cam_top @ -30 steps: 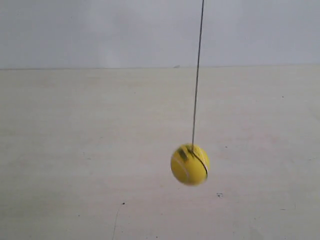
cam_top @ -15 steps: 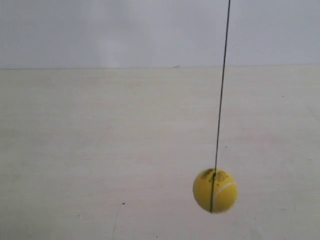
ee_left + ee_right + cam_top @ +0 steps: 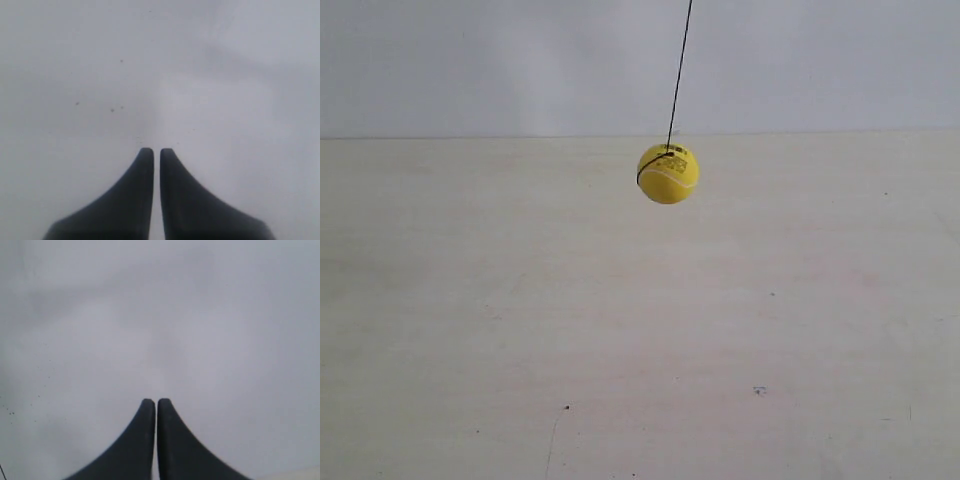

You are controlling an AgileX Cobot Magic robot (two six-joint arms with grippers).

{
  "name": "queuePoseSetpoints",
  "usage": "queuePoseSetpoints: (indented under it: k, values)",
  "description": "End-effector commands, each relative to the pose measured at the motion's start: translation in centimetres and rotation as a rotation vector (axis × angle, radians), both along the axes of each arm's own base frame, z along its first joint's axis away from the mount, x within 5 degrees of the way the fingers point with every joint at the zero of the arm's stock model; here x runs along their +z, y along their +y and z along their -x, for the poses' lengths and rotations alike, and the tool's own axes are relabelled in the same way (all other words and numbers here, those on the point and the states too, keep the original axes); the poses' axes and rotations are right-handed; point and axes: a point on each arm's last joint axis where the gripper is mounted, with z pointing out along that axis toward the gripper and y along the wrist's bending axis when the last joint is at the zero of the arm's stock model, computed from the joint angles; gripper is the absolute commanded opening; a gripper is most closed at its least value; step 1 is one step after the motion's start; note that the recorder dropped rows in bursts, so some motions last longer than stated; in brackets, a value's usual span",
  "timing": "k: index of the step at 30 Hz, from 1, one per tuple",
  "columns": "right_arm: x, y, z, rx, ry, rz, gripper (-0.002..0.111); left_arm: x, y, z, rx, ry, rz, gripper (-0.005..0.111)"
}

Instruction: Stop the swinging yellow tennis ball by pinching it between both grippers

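While the yellow tennis ball [image 3: 668, 173] hangs free on its thin string [image 3: 678, 70] above the table [image 3: 620, 350], seen against the table's far edge where the pale wall [image 3: 470, 60] begins, no arm shows over the table in the exterior view. The left gripper [image 3: 156, 150] has its two black jaws drawn almost together, with only a thin slit between them, and it holds nothing. The right gripper [image 3: 156, 401] is the same (its slit is even narrower). Each wrist view shows only a plain grey surface, no ball. The string leans off the vertical, so the ball is likely away from its rest point. To do this step well, the arms should probably come in over the table from opposite sides at ball height. They should press the ball with both tips at the same moment, so that it is not knocked away.
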Motion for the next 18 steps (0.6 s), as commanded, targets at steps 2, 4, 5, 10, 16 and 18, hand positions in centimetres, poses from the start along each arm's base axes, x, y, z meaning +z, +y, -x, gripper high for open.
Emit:
queuePoseSetpoints:
  k: [2,4,5,10,16,18]
  values:
    - [2.6,0.1,0.5,0.004,-0.087,0.029,0.0,2.6,-1.3,0.4,-0.11,-0.101,-0.11,0.005]
    - [3.6,0.2,0.0,0.004,-0.068,0.029,0.0,4.0,-1.5,0.2,-0.132,-0.129,-0.112,0.005]
    - [4.3,0.2,-0.4,0.005,-0.061,0.029,0.0,4.9,-1.5,0.0,-0.137,-0.132,-0.11,0.005]
    - [7.0,0.4,-3.5,0.001,0.064,0.092,0.0,8.3,-1.7,-2.6,-0.149,-0.026,-0.147,0.005]
    - [5.0,0.8,-8.4,0.041,0.344,0.151,0.0,7.1,-2.9,-7.3,-0.286,0.293,-0.297,0.005]
    - [3.8,0.9,-9.6,0.057,0.423,0.188,0.0,6.3,-3.4,-8.4,-0.352,0.356,-0.35,0.005]
